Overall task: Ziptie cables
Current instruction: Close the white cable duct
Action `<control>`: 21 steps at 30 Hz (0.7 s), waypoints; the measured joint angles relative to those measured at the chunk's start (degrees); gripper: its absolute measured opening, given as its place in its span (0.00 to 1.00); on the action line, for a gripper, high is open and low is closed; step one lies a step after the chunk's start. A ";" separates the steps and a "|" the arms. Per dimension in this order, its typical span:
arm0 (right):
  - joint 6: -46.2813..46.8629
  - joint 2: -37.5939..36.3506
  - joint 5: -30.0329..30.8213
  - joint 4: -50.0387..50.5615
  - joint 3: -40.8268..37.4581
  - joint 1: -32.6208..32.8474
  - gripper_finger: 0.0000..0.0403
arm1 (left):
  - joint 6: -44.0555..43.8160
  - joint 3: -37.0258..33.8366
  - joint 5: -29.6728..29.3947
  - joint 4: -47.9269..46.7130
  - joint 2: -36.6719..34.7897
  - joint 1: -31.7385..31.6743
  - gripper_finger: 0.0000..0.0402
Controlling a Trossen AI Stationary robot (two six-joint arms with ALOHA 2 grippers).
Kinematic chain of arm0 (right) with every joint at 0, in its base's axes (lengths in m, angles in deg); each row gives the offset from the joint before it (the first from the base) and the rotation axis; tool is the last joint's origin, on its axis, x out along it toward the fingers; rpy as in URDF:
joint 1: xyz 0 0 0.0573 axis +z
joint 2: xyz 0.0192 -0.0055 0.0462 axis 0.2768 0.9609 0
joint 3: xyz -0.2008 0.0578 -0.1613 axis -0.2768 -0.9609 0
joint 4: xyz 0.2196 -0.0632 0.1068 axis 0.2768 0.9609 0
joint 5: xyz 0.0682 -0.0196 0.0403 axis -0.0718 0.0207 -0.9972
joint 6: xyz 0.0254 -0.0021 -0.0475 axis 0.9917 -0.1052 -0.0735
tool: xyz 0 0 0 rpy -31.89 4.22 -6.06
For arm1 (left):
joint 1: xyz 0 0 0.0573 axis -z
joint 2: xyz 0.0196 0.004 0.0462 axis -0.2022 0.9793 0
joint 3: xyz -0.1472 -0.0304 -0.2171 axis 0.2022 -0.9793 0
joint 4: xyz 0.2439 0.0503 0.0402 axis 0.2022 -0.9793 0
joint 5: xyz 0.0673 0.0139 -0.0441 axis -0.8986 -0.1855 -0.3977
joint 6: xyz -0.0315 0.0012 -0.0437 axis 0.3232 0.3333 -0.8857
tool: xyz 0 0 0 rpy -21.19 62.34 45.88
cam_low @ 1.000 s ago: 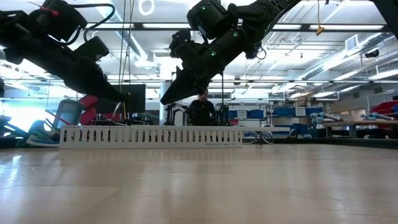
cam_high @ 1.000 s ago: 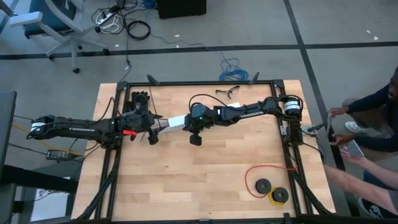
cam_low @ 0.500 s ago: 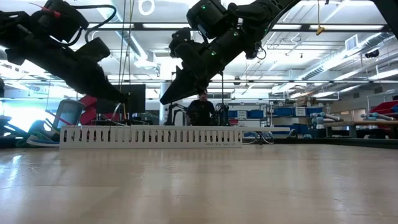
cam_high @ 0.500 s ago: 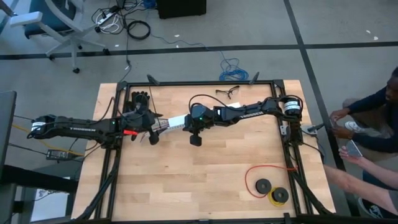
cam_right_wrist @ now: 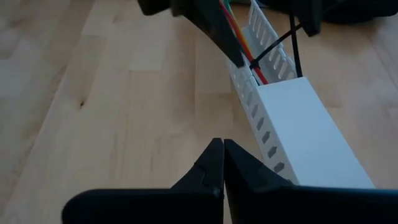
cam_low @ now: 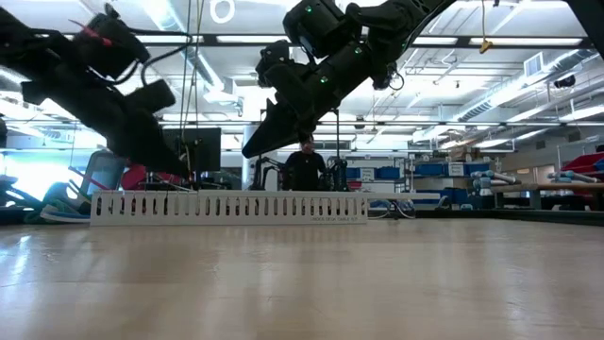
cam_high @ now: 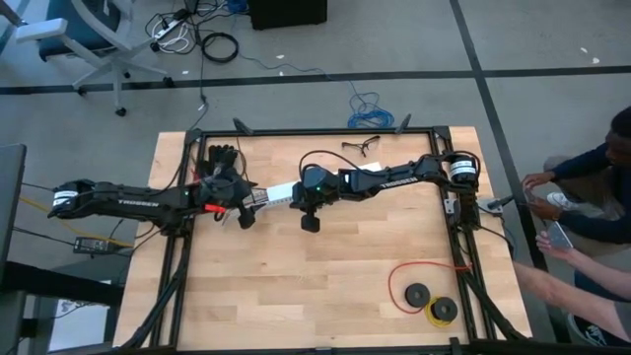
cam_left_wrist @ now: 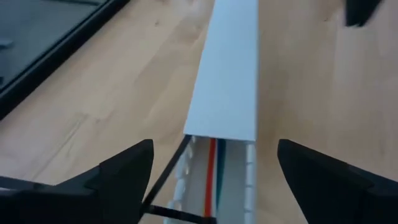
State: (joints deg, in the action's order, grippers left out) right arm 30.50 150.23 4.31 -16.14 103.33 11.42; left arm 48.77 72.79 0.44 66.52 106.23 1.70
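Coloured cables (cam_left_wrist: 212, 163) in white channel (cam_left_wrist: 227, 81), between spread left hand (cam_left_wrist: 211, 171) fingers

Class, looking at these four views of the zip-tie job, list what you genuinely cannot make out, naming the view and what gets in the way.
- The coloured thin wires: the right wrist view's top edge cuts them off.
- The thin black zip tie: where it closes is hidden in both wrist views.
- The long white slotted plastic channel: in the high view both arms cover parts of it, so the wires are too small to see.
- The left gripper shows open fingers, the right gripper shut.
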 joint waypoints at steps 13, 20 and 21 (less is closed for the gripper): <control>-1.11 -0.02 -0.02 0.01 0.00 -0.02 0.00 | 2.68 4.76 3.33 -9.31 10.54 -3.92 0.88; -1.11 -0.02 -0.02 0.01 0.00 -0.02 0.00 | 1.52 4.76 6.39 -10.02 10.53 -3.92 0.88; -1.11 -0.02 -0.02 0.01 0.00 -0.02 0.00 | 1.42 4.76 6.53 -10.04 10.53 -3.92 0.88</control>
State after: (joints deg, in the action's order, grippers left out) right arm 29.38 150.20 4.29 -16.13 103.33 11.40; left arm 50.19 77.55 6.97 56.48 116.76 -2.23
